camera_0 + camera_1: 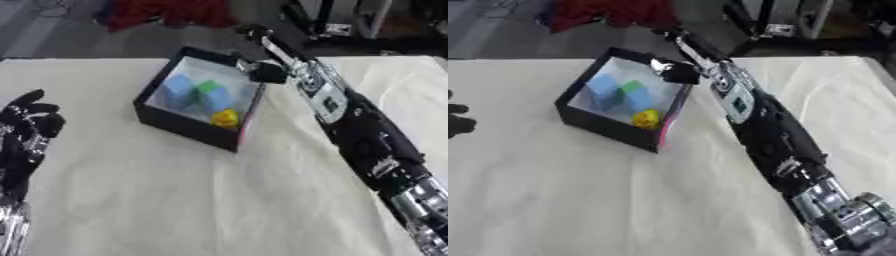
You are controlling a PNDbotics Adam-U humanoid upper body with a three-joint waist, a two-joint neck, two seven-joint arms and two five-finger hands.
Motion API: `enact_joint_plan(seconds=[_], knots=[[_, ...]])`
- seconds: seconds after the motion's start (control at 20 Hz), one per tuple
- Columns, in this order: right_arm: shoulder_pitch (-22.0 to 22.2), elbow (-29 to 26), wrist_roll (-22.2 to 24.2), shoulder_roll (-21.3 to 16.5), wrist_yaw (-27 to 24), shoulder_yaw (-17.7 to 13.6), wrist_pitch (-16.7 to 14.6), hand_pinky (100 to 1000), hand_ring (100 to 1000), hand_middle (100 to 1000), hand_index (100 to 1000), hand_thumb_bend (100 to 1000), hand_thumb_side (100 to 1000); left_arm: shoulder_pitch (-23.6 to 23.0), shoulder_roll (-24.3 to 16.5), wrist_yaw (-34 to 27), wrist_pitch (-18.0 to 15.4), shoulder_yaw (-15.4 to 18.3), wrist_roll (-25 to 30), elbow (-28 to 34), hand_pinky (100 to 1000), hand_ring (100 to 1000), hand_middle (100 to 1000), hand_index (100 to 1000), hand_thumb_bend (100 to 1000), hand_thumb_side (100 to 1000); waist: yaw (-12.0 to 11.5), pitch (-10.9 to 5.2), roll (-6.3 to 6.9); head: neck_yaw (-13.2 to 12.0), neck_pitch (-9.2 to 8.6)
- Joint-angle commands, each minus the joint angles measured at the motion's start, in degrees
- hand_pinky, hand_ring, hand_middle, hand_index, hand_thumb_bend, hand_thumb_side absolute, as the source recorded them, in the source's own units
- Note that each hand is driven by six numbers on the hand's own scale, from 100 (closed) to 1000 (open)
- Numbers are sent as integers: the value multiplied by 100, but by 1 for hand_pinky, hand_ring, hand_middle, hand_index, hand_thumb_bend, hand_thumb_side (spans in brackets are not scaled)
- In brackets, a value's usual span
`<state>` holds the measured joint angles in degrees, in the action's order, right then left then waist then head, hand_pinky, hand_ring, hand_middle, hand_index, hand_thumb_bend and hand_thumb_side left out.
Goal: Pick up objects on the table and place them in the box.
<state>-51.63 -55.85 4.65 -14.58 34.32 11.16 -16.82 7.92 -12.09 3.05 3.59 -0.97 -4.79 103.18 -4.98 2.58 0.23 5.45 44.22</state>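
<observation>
Box (179,122), black-walled with a pale inside, sits toward the far middle of the cream-covered worktop (175,200), turned corner-on. Nearest, the left hand (31,125) rests at the left edge, fingers up and relaxed, holding nothing. Inside the box lie a yellow piece (225,118), two blue blocks (179,86) and a green block (208,87). The right arm stretches from the lower right past the box; the right hand (255,33) reaches beyond its far corner, and whether its fingers are curled cannot be told.
</observation>
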Motion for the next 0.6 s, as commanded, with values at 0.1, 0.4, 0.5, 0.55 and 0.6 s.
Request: enact_joint_plan(seconds=[0.1,0.4,0.5,0.55,0.6], knots=[[47,-721,-330,-515,-424,-135,-14,839,874,872,907,100,610,-38,-180,38,-12,106,-80,119,672,592,617,843,911,663,131,-98,-70,-194,-10],[796,-1626,-876,-1325,-981,-542,-293,830,848,816,870,100,507,-193,-279,95,-54,205,-232,119,672,594,618,842,909,661,476,-186,-227,-476,-10],[1104,-1935,-1066,-1556,-1171,-726,-286,830,842,797,853,100,505,-248,-309,107,-61,243,-295,111,671,595,619,842,910,660,598,-200,-269,-589,-10],[1256,-2088,-1160,-1633,-1265,-814,-246,831,842,795,851,100,506,-277,-314,112,-63,269,-334,105,671,595,619,842,910,661,670,-201,-291,-658,-10],[1410,-2241,-1255,-1678,-1360,-882,-192,833,842,790,843,100,520,-299,-319,116,-66,289,-371,100,670,595,620,842,909,661,737,-195,-311,-724,-10]])
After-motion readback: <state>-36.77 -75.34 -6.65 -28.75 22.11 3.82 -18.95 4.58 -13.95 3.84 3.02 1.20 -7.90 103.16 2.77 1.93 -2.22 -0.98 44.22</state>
